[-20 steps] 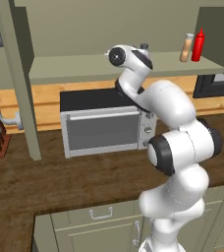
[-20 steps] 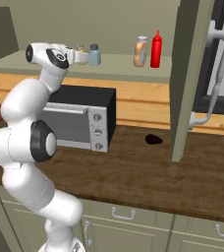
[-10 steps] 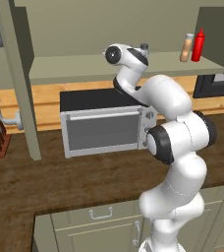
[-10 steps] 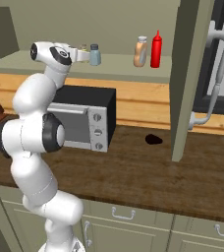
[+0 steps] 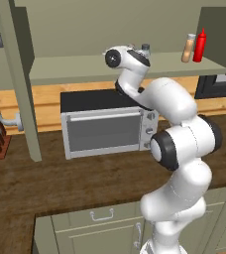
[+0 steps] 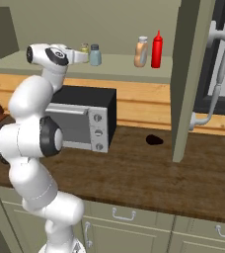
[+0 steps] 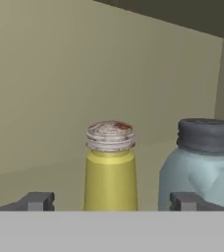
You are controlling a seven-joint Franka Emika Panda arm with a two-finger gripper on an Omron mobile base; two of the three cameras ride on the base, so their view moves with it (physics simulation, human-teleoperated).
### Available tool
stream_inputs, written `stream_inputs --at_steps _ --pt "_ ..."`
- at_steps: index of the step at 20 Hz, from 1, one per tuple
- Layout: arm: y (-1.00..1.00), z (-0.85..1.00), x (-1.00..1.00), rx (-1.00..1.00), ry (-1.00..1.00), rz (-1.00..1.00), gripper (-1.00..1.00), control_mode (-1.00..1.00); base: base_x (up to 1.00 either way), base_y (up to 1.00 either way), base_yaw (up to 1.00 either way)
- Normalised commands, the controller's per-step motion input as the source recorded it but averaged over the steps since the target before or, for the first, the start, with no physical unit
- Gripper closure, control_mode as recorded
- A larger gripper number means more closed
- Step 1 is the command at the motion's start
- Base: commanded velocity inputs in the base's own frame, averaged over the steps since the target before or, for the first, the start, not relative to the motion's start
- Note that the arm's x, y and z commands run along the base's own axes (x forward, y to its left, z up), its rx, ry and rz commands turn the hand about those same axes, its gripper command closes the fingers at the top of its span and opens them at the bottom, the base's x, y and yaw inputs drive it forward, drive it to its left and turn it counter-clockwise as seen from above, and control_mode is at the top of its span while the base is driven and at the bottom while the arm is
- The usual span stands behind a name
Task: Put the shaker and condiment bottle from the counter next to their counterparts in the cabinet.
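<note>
Looking at yellow shaker point(image 7: 110, 167) standing upright on cabinet point(image 5: 85, 67) shelf, right between my finger tips point(image 7: 35, 201). Gripper point(image 7: 111, 203) is gaping wide, holding nothing. Blue-grey shaker point(image 7: 202, 167) is standing just beside it, on right.
</note>
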Motion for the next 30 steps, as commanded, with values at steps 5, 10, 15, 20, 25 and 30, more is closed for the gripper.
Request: stream_inputs --at_steps 5,10,15,20,25,30 --pt "0.24 0.02 -0.88 0.00 -0.16 0.00 -1.00 -1.00 0.00 0.00 0.00" --pt "0.18 0.09 -0.98 0.01 -0.15 0.00 -1.00 -1.00 0.00 0.00 0.00" --pt "0.10 0.15 -0.93 0.05 -0.11 0.00 -1.00 -1.00 0.00 0.00 0.00" --pt "0.12 0.03 -0.91 0.09 -0.03 0.01 -1.00 -1.00 0.00 0.00 0.00" --pt "0.18 0.23 -0.89 0.11 0.00 0.07 -1.00 -1.00 0.00 0.00 0.00" --pt "0.25 0.09 -0.97 0.08 0.00 0.08 -1.00 -1.00 0.00 0.00 0.00"
